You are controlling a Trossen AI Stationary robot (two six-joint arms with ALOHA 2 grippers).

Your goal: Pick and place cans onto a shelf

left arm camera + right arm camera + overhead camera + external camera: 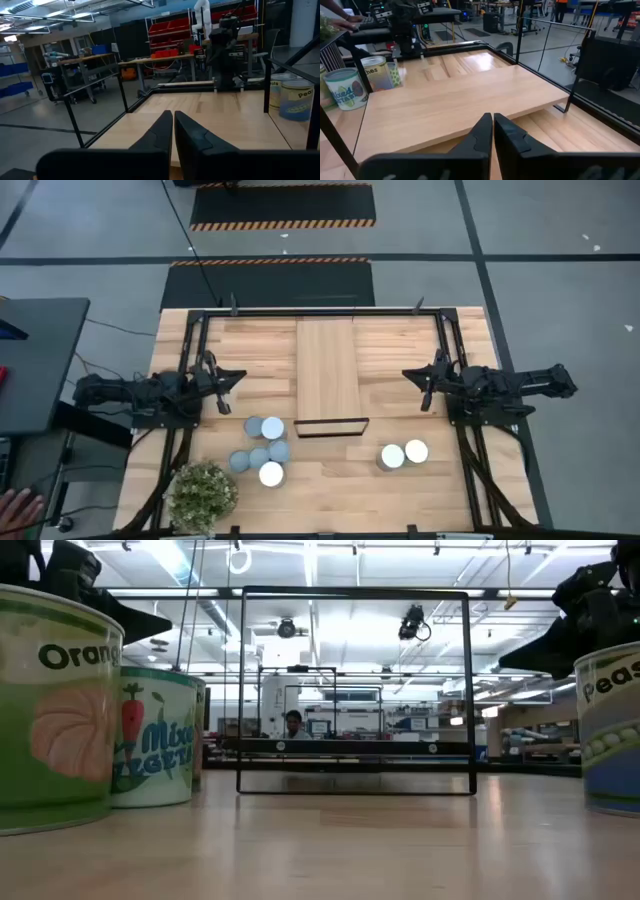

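Pincer, left (228, 379) and pincer, right (412, 376): both pressed shut, holding nothing, parked at opposite sides of the counter (440, 480).
Item: shelf (327, 370), between my two pincers, bare, no can on it. Item: cans, left cluster (264, 448), near my left pincer, just beside the potted plant (203, 493). Item: cans, right pair (403, 454), near my right pincer, on the counter past the shelf's black-framed end. Handling note: I judge nothing picked yet; I should spread the fingers wide before descending, take an outer can upright and avoid knocking its neighbours.
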